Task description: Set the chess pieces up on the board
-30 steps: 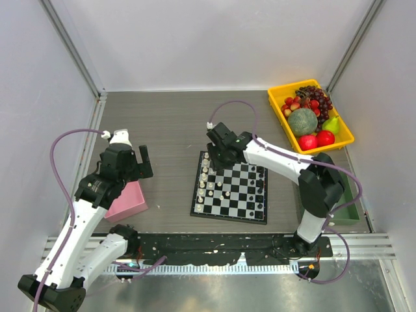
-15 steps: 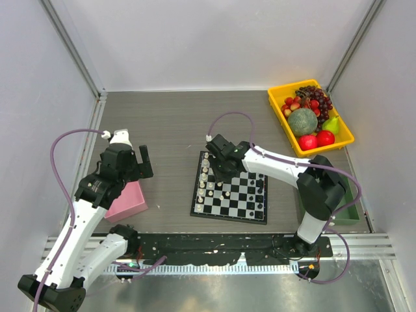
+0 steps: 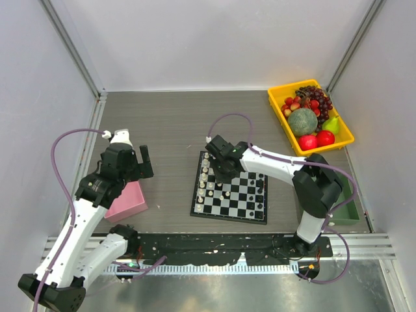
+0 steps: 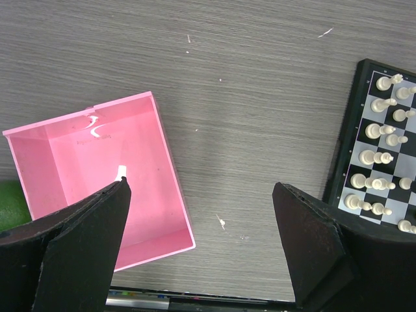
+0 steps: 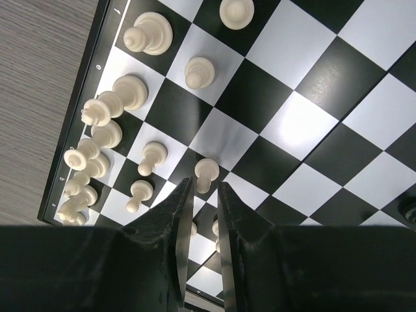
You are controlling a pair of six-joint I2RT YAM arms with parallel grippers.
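- The left gripper (image 4: pixel 201 188) hangs spread wide above the pink box (image 4: pixel 171 172).
- The right gripper (image 5: pixel 201 190) has its fingers almost together, pinching nothing, just beside a white pawn (image 5: pixel 207 173).
- The white chess pieces (image 3: pixel 205 177) stand along the left edge of the board (image 3: pixel 242 196).

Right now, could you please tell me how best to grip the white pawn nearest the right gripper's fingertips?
Pinch the white pawn at its round head, from straight above: it stands upright, with other pieces close by, so a vertical approach looks safest.
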